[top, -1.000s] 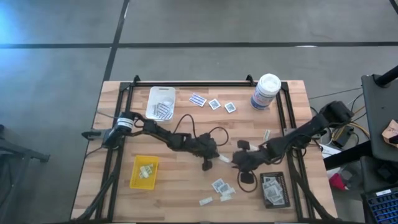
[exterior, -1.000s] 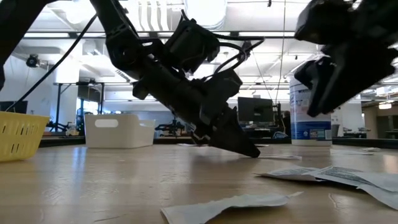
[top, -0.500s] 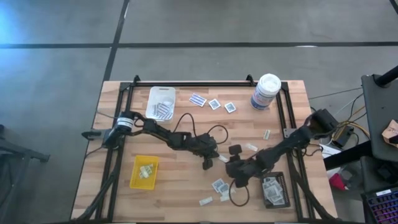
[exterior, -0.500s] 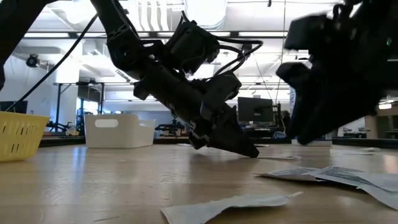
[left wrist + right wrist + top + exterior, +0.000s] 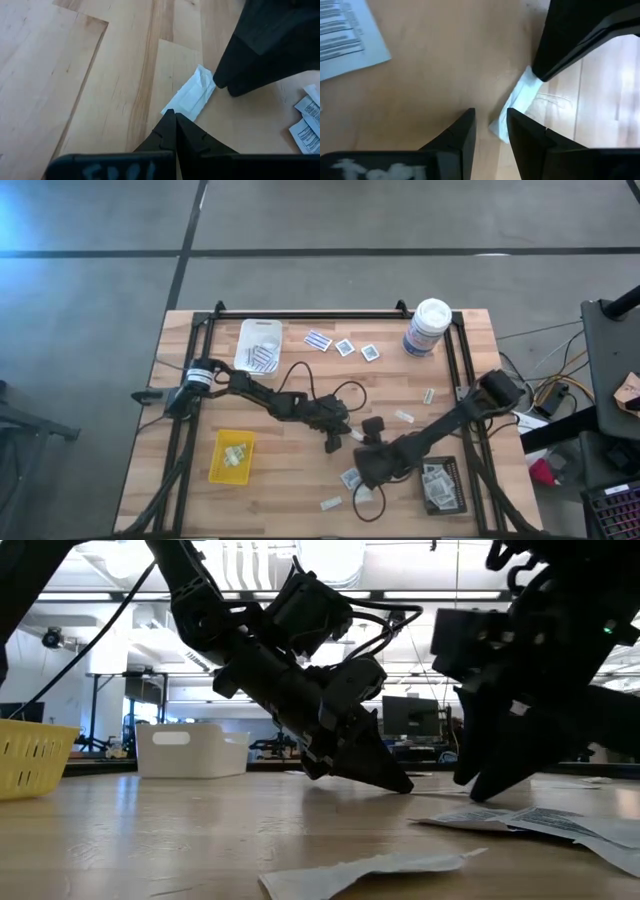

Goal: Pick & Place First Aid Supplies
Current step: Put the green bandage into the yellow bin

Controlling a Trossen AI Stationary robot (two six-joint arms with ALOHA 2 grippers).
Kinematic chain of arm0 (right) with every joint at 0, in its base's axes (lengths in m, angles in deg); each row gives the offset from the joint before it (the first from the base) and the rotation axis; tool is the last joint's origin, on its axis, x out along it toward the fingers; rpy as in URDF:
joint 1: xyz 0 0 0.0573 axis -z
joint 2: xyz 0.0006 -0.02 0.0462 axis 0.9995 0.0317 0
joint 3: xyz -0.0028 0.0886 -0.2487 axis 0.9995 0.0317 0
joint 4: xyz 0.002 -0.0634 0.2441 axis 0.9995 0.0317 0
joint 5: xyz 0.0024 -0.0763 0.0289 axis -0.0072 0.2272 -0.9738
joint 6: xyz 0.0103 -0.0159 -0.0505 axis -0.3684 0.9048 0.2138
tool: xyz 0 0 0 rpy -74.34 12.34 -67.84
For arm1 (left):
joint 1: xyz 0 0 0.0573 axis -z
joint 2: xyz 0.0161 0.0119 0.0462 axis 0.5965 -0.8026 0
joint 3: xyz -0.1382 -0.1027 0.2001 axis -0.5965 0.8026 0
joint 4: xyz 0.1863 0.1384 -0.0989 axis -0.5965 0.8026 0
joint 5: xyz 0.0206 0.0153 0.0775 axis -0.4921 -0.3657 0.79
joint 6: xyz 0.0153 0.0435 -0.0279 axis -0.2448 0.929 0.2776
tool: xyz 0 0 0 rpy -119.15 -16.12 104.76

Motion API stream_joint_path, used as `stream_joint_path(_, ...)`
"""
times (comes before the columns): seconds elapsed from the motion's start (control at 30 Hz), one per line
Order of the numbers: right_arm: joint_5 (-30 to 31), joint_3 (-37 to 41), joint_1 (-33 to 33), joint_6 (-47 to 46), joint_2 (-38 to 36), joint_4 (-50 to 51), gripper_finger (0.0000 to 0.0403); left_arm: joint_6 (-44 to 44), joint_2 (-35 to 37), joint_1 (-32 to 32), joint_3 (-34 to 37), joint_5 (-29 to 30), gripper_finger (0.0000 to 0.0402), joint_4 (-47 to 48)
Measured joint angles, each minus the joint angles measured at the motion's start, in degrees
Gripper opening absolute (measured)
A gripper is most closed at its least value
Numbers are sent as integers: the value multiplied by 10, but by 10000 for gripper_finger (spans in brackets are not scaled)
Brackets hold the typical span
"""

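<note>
A small pale crumpled paper packet (image 5: pixel 192 95) lies on the wood between the pincers: the left gripper (image 5: pixel 175 120), pressed together, tips one end; the right gripper (image 5: pixel 490 122), slightly parted, straddles the other.

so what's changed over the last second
The right gripper, already over mid-table, turned and came down at the small white packet, jaws open, nothing held. The left gripper stayed shut, tip at the same packet. The packets, trays and canister kept their places.
</note>
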Motion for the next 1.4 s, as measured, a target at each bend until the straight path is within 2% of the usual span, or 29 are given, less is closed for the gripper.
stream_joint_path(0.23,6,-29,14,-20,43,34,111,-9,0,0,0,-16,0,3)
stream_joint_path(0.43,19,-31,17,-51,38,55,107,-22,0,2,1,-21,0,13)
stream_joint_path(0.77,33,-27,21,-70,36,61,78,-60,0,2,1,-51,0,21)
stream_joint_path(1.03,46,-25,34,-70,38,61,50,-65,0,2,1,-85,0,22)
stream_joint_path(1.27,44,-24,44,-76,39,59,15,-67,0,2,1,-98,0,20)
stream_joint_path(1.4,43,-24,44,-74,39,58,9,-59,7,2,2,-101,0,14)
